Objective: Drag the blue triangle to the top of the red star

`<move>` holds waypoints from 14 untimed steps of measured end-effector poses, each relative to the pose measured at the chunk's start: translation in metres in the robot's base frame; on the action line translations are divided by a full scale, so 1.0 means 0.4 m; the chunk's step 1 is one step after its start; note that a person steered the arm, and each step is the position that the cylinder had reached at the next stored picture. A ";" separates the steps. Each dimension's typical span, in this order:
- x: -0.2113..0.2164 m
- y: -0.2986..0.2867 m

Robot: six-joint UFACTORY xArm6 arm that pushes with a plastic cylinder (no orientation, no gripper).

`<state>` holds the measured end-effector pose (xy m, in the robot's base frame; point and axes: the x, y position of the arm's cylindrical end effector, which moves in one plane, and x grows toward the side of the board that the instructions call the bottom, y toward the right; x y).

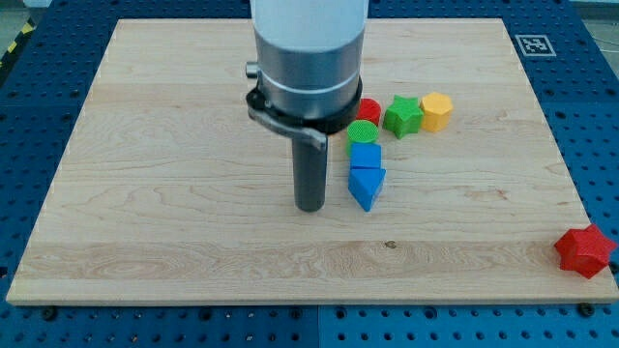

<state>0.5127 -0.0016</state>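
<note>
The blue triangle (366, 187) lies near the board's middle, just below a blue cube (365, 155). The red star (584, 251) sits at the view's bottom right, at the board's corner edge. My tip (309, 207) rests on the board just to the left of the blue triangle, a small gap apart from it.
A green round block (363, 132) sits above the blue cube. A red round block (369, 109), a green star (402, 116) and a yellow hexagon block (436, 111) form a row above. The arm's grey body (308, 58) hides the board behind it. A marker tag (535, 44) is at the top right.
</note>
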 end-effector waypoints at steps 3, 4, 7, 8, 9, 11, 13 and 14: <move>-0.022 0.155; -0.010 0.165; 0.039 0.243; 0.039 0.244; 0.039 0.275; 0.039 0.299; 0.028 0.301; 0.007 0.278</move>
<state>0.5153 0.1098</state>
